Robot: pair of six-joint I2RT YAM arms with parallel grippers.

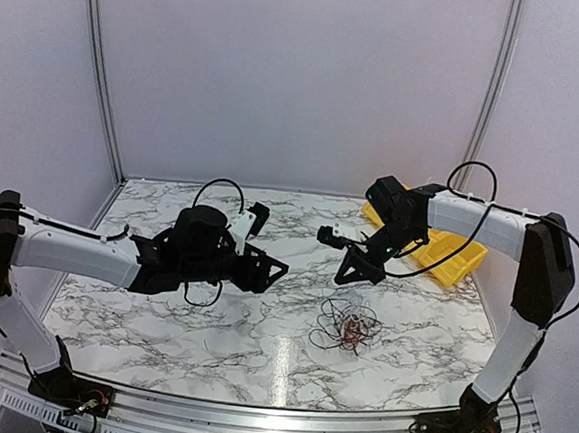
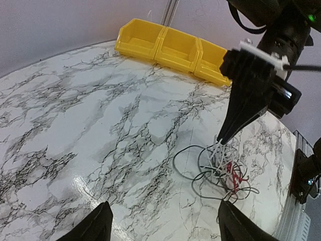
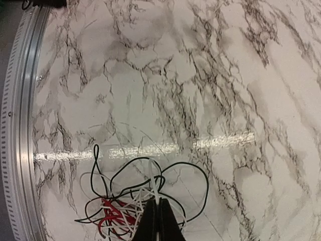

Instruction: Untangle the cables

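The cables [image 1: 346,326] lie in one loose tangle of thin black, white and red wires on the marble table, right of centre. They also show in the left wrist view [image 2: 225,168] and the right wrist view [image 3: 120,211]. My right gripper [image 1: 350,273] hangs just above the tangle, shut on a white cable [image 3: 156,181] that rises taut to its tips [image 3: 158,202]. It also shows in the left wrist view [image 2: 224,139]. My left gripper [image 1: 277,271] is open and empty above the table, left of the tangle, with its fingers [image 2: 95,223] spread wide.
A row of yellow bins [image 1: 437,248] stands at the back right and shows in the left wrist view [image 2: 170,47]. An aluminium rail [image 3: 22,100] runs along the table's front edge near the tangle. White walls enclose the table.
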